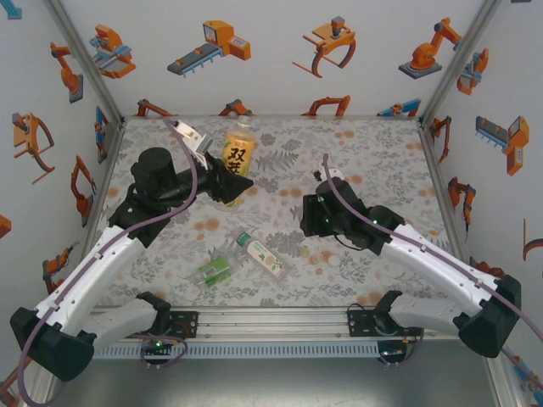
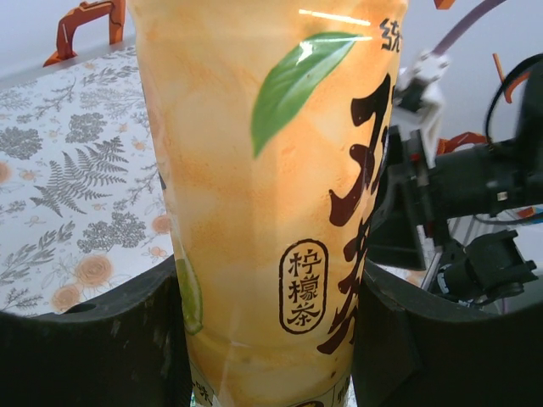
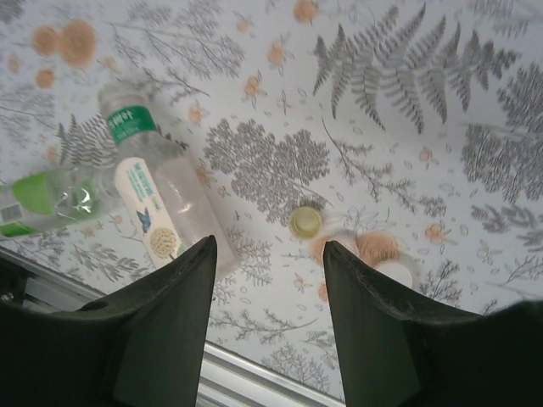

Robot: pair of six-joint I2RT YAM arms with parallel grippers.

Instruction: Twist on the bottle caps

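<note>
Grey fern prints and orange blossoms cover the desk (image 1: 390, 161), and the white walls (image 1: 280, 51) around it carry orange cartoon robot arms.

At the left of the top view the left arm reaches up and in from the lower left corner. The left end effector (image 2: 267, 288) is clamped on the amber bottle (image 1: 239, 149), which stands upright in the upper middle of that frame, a little left of centre. From the left wrist the bottle's orange label with a green leaf and dark characters sits between the two black fingers (image 2: 93, 348), each pressed against a side of it.

Lower down, near the front edge and left of centre, the green-labelled bottle (image 1: 215, 270) lies on its side. Just to its right the white-labelled bottle (image 1: 264, 257) also lies flat, its neck pointing to the upper left; in the right wrist view the two are at the left of the frame, close together.

Right of them, the yellowish cap (image 3: 305, 222) rests on the desk, open side up, and the white cap (image 3: 397, 273) lies just beside it to the lower right, on an orange blossom.

On the right side the right end effector (image 3: 270, 246) hangs over the caps with its fingers apart and nothing between them; the yellowish cap shows in the gap.
</note>
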